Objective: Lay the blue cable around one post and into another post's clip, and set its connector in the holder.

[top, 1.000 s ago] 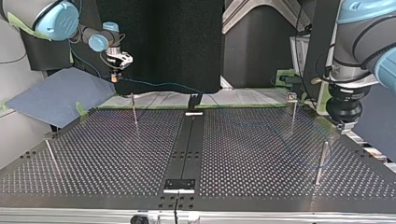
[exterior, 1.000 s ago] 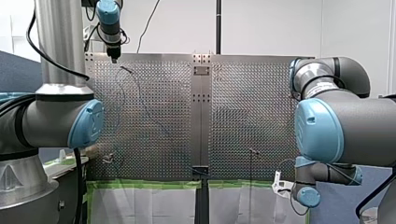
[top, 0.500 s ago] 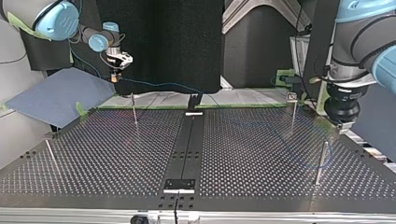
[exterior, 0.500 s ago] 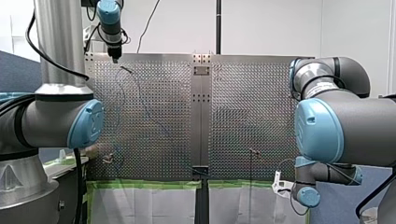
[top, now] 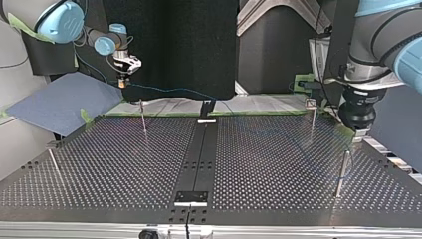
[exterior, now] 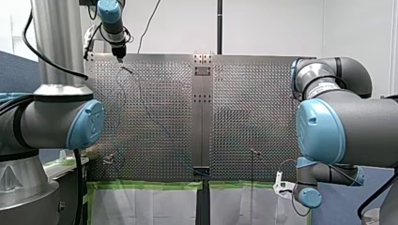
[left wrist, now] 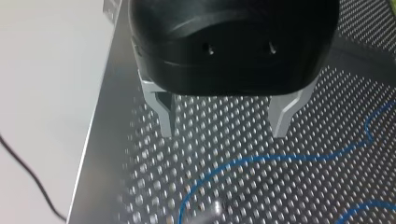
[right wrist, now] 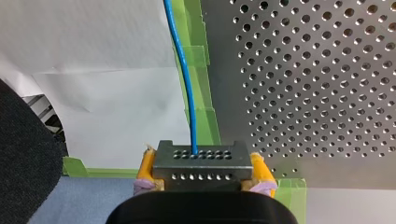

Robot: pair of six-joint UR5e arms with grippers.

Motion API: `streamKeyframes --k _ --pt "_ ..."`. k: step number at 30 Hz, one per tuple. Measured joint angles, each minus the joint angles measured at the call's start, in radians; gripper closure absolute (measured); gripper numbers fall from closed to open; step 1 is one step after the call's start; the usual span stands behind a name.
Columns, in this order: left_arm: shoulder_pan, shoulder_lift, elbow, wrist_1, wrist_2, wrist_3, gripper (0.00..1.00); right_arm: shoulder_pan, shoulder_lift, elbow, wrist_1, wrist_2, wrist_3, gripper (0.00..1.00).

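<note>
My right gripper point(right wrist: 201, 173) has its yellow pads shut on a grey connector block point(right wrist: 201, 157). The blue cable point(right wrist: 186, 79) leaves the block over green tape and white paper. In the top view this gripper point(top: 122, 83) hangs above the table's far left edge, and the cable point(top: 169, 90) runs from it toward the black holder point(top: 206, 107). My left gripper point(left wrist: 224, 130) stands open, its metal fingers point(left wrist: 167, 119) above the perforated plate. Loops of cable point(left wrist: 261, 159) lie below it. In the top view it point(top: 357, 136) hovers above a thin post point(top: 342, 172).
Other thin posts stand on the plate point(top: 143, 117) point(top: 312, 119) point(top: 53, 164). A black strip point(top: 199, 154) runs down the table's middle. A blue-grey sheet point(top: 59, 102) lies beyond the top view's left edge. Green tape point(exterior: 141, 185) borders the near edge in the front view.
My left gripper has shifted toward the table's middle, leftward in the top view and rightward in the front view. My right gripper has stayed still with the connector.
</note>
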Motion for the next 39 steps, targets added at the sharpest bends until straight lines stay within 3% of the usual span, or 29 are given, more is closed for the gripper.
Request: streamKeyframes --k 7,15,27,39 --pt "-0.037 0.027 -0.053 0.054 0.057 -0.009 0.00 -0.001 -0.037 0.002 0.044 -0.016 -0.024 1.00" --pt "-0.100 -0.001 -0.120 0.121 0.112 -0.073 0.00 -0.008 -0.056 0.004 0.057 -0.014 -0.024 1.00" --pt "-0.200 -0.098 -0.221 0.222 0.030 -0.173 0.00 -0.031 -0.070 0.016 0.057 -0.044 -0.013 1.00" --pt "-0.309 -0.207 -0.317 0.330 -0.072 -0.225 0.00 -0.028 -0.074 0.019 0.051 -0.073 -0.014 1.00"
